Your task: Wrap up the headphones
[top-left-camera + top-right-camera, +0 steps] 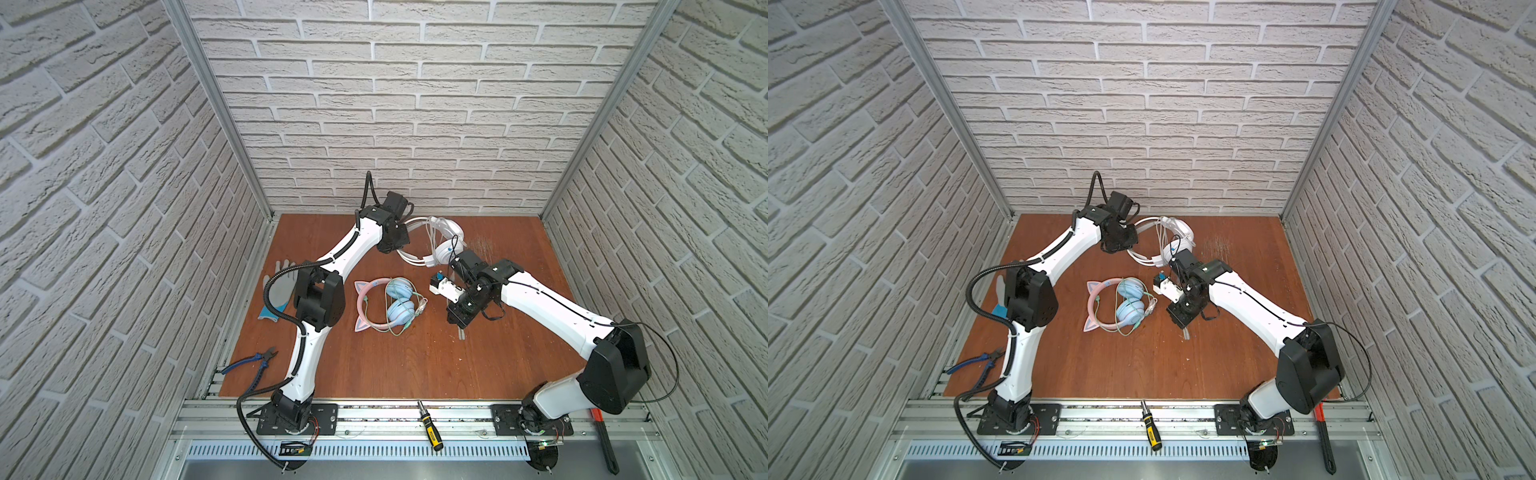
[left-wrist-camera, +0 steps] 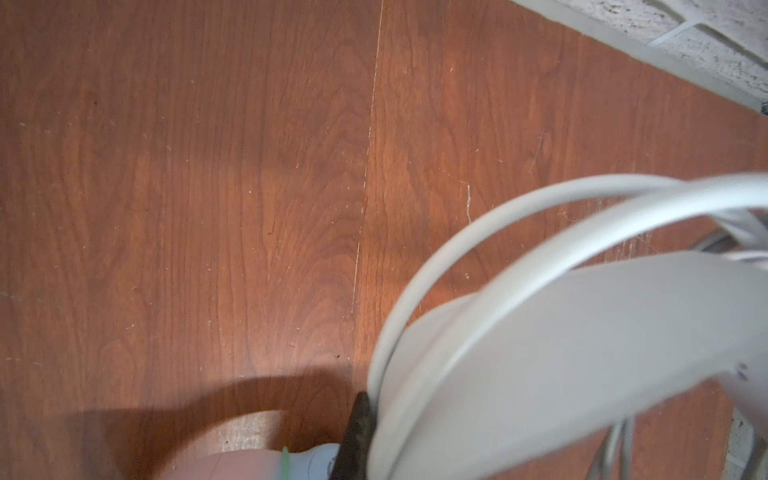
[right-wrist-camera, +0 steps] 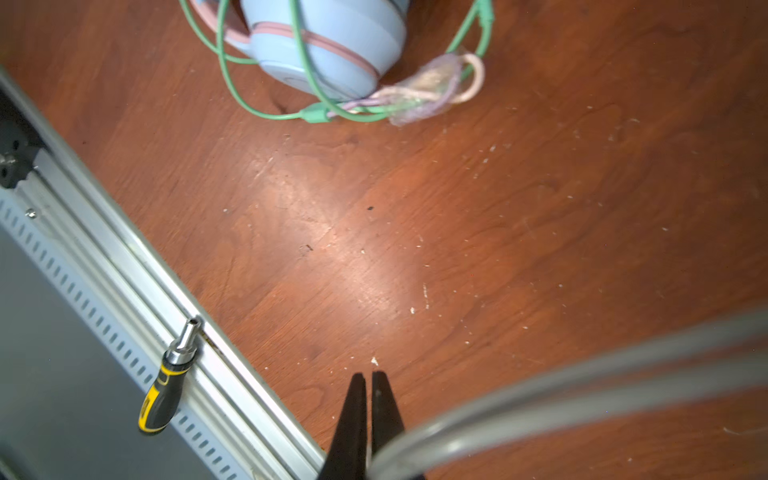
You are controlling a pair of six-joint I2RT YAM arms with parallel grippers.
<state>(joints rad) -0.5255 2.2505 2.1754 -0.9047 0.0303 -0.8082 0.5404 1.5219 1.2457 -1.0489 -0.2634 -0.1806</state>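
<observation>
Brick-patterned walls on three sides, brown wood table underneath.

White pair at far centre, close to the back wall. Band and a cable loop pressed against the left fingers, which look clamped on the white pair; only one finger in view. Lifted or resting: cannot tell.

Right fingers pressed together, right of centre. Nothing visible between the tips. White cable arcing just beside them; cannot tell if it is caught at the root.

Pink pair flat at centre, green cable loose around the cups, apart from both arms.

Step in hand, by judgement: winding the white cable round the white pair.

- Hold the left clamp firm on the band.
- Confirm a true hold on the cable before pulling.
- Lay even turns under light tension, no kinks.
- Steer wide of the green cable.
</observation>
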